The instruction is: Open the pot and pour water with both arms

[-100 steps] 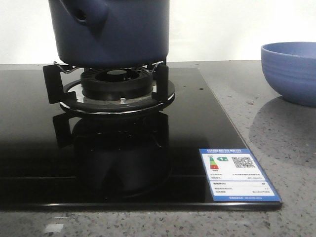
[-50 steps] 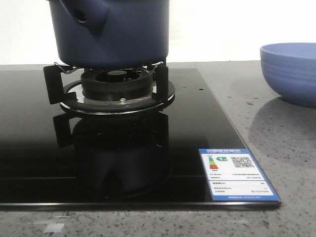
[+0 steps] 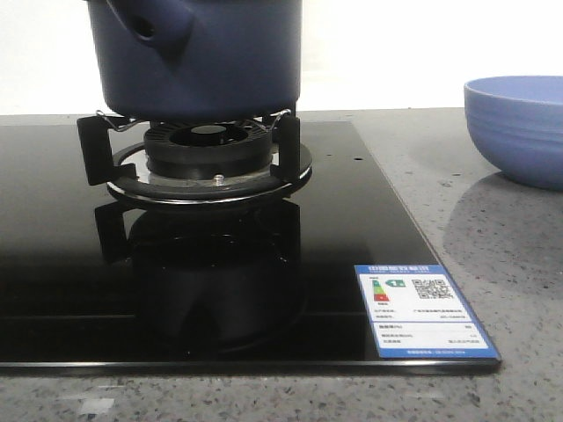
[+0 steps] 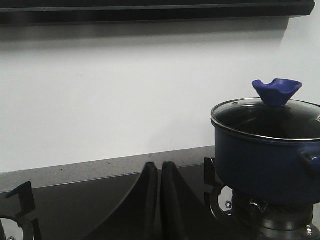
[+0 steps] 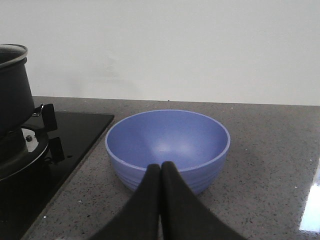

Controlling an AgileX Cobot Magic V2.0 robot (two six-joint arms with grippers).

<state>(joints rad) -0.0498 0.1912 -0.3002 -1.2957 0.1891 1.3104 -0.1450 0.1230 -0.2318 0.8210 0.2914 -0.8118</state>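
Observation:
The dark navy pot (image 3: 198, 53) stands on the burner grate (image 3: 207, 158) of the black glass stove, its tubular side handle (image 3: 157, 25) pointing toward the front left. In the left wrist view the pot (image 4: 265, 150) carries a glass lid with a blue knob (image 4: 276, 91). My left gripper (image 4: 160, 167) is shut and empty, beside the pot and apart from it. My right gripper (image 5: 160, 169) is shut and empty, just in front of the light-blue ribbed bowl (image 5: 167, 145). The pot's edge shows in the right wrist view (image 5: 12, 90). Neither gripper shows in the front view.
The light-blue bowl (image 3: 519, 127) sits on the grey speckled counter (image 3: 493, 229) right of the stove. A blue energy label (image 3: 424, 309) is stuck on the stove's front right corner. A second burner grate (image 4: 20, 210) lies on the far side of the left gripper. A white wall stands behind.

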